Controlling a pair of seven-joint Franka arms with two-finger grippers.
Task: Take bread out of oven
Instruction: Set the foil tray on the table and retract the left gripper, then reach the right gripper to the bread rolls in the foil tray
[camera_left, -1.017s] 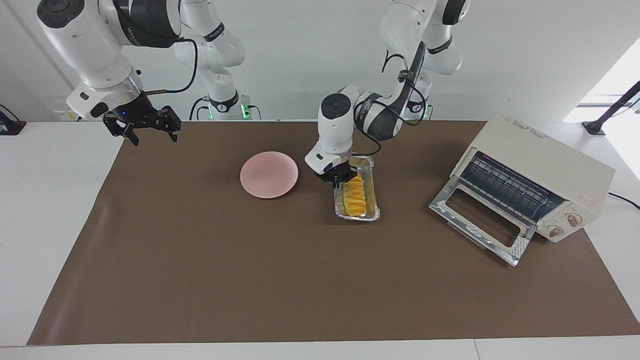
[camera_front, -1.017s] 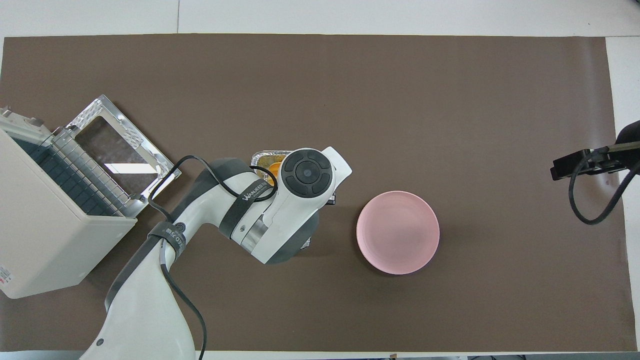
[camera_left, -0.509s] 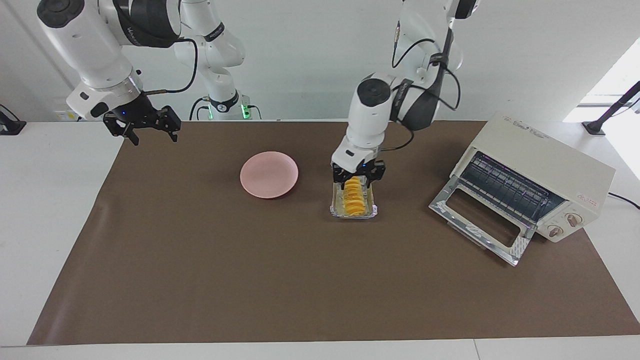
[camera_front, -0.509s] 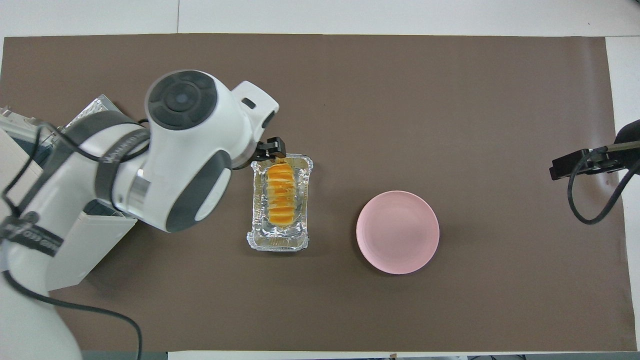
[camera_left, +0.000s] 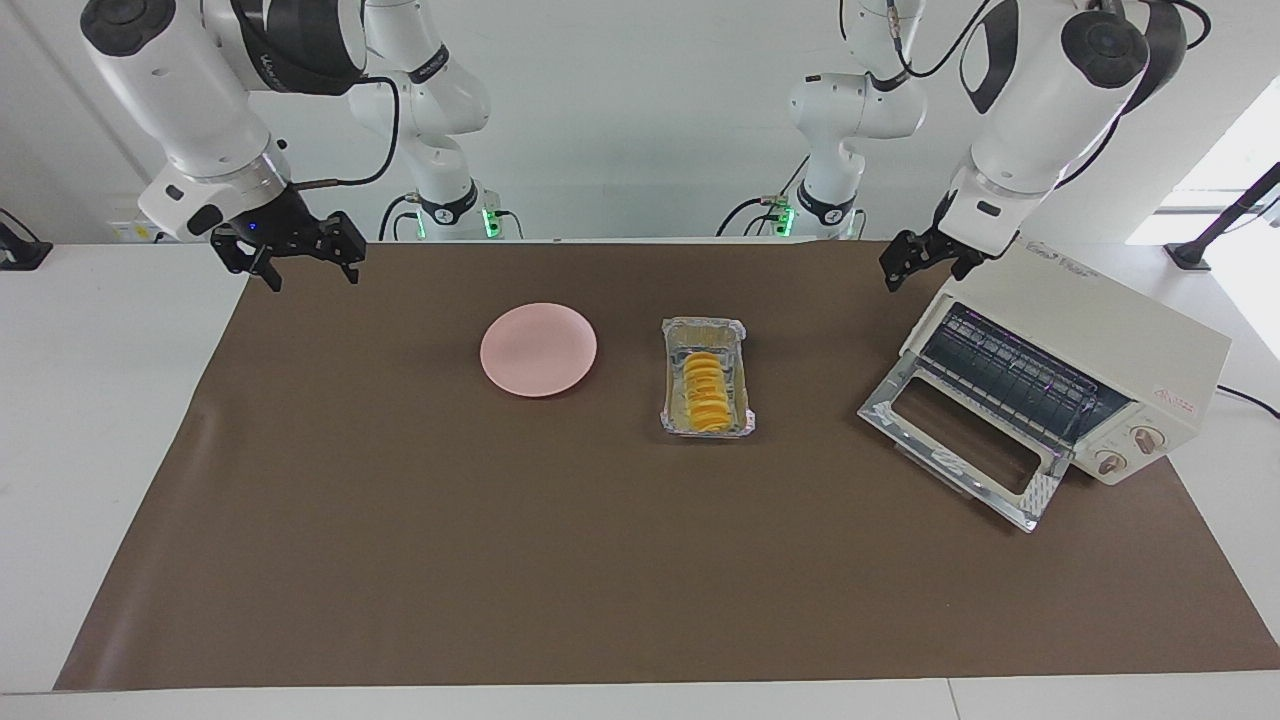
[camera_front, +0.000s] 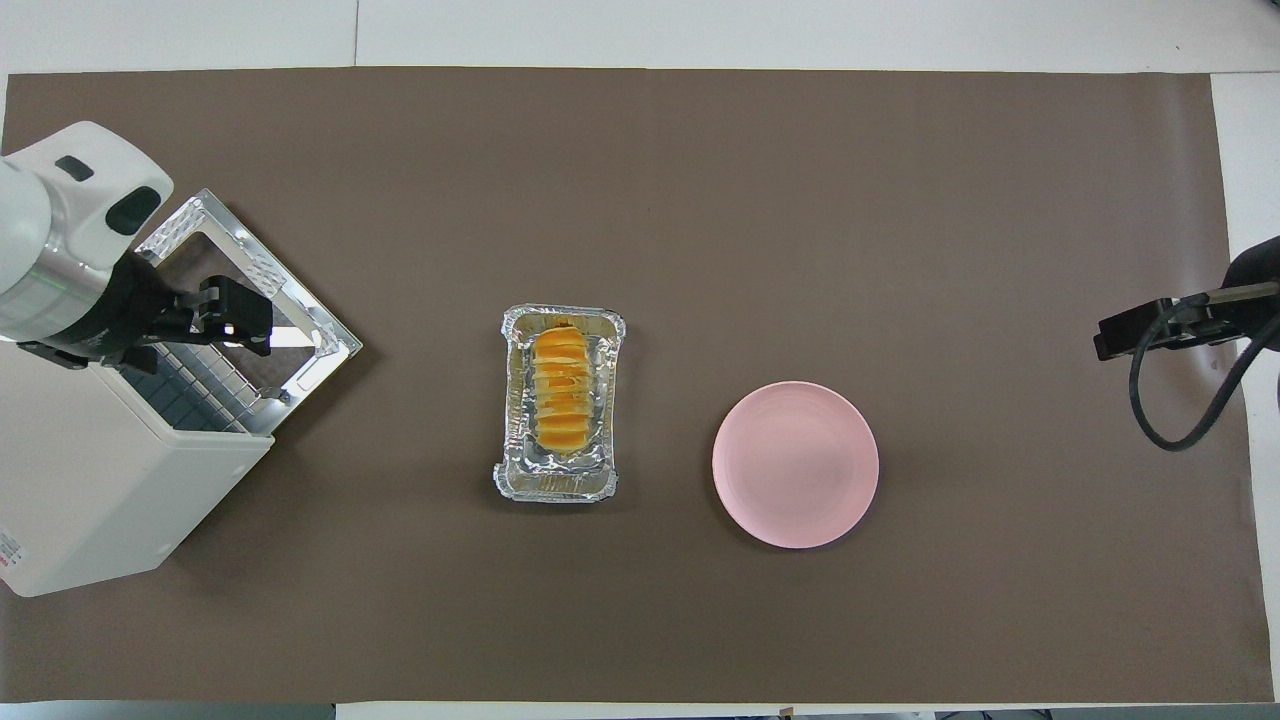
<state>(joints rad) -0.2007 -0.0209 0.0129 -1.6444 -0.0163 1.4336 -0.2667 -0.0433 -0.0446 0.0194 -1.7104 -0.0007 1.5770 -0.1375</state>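
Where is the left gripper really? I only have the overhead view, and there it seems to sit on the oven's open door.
Observer: The left gripper hangs in the air above the oven, near its top edge, touching nothing, jaws open.
Operator: Anything inside the oven?
Observer: Through the opening only the bare wire rack shows.
Operator: And the right gripper?
Observer: The right gripper waits raised over the edge of the mat at the right arm's end, jaws open.

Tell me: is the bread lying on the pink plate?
No, the bread lies in the foil tray beside the empty pink plate.
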